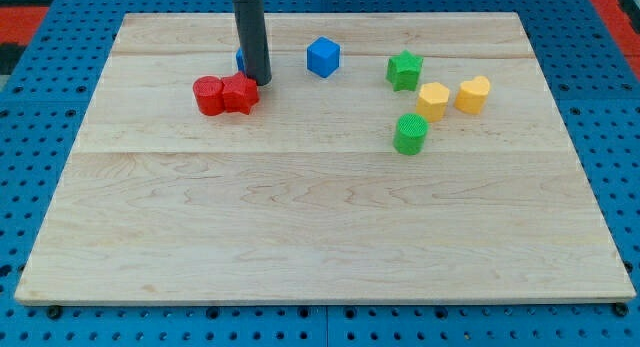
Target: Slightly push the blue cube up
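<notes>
Rod for a hand, nothing held: my tip (261, 81) stands near the table's (320, 237) top edge, beside the red blocks (225, 95), left of the blue cube (323, 57).

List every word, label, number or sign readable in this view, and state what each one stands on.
None: no readable text, number or sign appears anywhere.
The wooden board shows only grain.
The blue cube, the two red blocks, the green blocks and the yellow blocks carry no marks.
The rod ending in my tip is plain dark, and partly hides another blue block.
</notes>
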Robot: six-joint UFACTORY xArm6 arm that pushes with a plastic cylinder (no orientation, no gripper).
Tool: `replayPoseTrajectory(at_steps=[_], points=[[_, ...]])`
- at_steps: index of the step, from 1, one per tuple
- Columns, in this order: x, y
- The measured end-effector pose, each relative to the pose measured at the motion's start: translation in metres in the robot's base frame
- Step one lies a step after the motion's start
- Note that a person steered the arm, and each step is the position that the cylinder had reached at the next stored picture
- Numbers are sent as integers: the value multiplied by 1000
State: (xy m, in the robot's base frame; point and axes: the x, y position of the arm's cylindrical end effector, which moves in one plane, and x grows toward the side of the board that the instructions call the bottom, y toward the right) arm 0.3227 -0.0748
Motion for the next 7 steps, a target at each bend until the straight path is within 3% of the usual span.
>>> replayPoseTrajectory(at_steps=[7], points=[[-12,106]])
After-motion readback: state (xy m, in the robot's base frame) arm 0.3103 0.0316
